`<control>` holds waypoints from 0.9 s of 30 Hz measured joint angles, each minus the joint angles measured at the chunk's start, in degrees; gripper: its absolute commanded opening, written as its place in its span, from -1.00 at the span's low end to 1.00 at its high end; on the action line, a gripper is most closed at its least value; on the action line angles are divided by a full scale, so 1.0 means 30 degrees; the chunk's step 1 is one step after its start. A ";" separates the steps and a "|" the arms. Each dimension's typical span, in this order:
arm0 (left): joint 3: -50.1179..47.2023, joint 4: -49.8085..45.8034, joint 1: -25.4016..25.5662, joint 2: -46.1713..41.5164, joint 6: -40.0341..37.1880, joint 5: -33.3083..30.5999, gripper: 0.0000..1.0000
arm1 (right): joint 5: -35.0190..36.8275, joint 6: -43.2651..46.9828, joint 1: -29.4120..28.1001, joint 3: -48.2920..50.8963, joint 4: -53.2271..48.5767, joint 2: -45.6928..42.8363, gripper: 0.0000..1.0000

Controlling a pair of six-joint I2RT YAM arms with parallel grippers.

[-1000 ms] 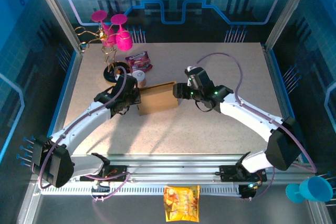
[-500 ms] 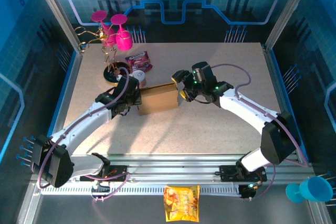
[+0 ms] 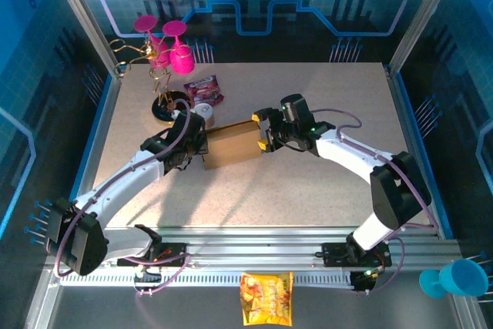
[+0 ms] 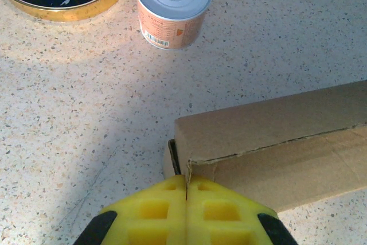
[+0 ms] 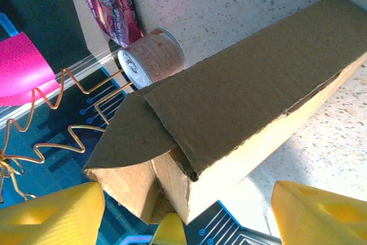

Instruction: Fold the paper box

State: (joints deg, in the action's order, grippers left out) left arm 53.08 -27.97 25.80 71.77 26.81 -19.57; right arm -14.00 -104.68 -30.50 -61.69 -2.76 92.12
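The paper box (image 3: 231,146) lies in the middle of the counter (image 3: 308,198), long axis left to right, right end angled slightly far. Its walls stand, but the right end flap hangs loose and is not yet tucked. The left gripper (image 4: 186,196) has its jaws pressed together, seemingly pinching the left end wall. The right gripper (image 3: 263,130) gapes wide around the right end, holding nothing.

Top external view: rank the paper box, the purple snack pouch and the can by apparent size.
1. paper box, clearly largest
2. purple snack pouch
3. can, smallest
All lie on the same tabletop.
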 measured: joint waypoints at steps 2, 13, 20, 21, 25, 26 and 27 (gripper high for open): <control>0.0000 -0.0007 0.0029 0.0000 0.0007 -0.0051 -1.00 | -0.0058 -0.0255 0.0080 0.0000 0.0423 0.0226 0.49; -0.0007 -0.0007 0.0102 0.0000 -0.0058 -0.0131 -1.00 | 0.0160 0.0131 0.0233 0.0095 0.1377 0.0408 0.55; -0.0007 -0.0007 0.0102 0.0000 -0.0058 -0.0131 -1.00 | 0.0124 0.0393 0.0233 0.0044 0.1450 0.0372 0.64; -0.0007 -0.0007 0.0102 0.0000 -0.0058 -0.0131 -1.00 | 0.0087 0.0386 0.0248 0.0044 0.1559 0.0372 0.64; -0.0007 -0.0007 0.0102 0.0000 -0.0058 -0.0131 -1.00 | -0.0066 0.0408 0.0393 -0.0124 0.1654 0.0554 0.58; -0.0007 -0.0007 0.0102 0.0000 -0.0058 -0.0131 -1.00 | -0.0087 0.0401 0.0408 -0.0226 0.1668 0.0685 0.56; -0.0007 -0.0007 0.0102 0.0000 -0.0058 -0.0131 -1.00 | -0.0138 0.0401 0.0430 -0.0291 0.1683 0.0809 0.55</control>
State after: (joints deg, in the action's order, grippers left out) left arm 53.06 -27.99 26.11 71.77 26.63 -19.97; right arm -14.41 -103.48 -29.21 -62.57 2.28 94.54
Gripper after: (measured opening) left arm 0.047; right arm 0.788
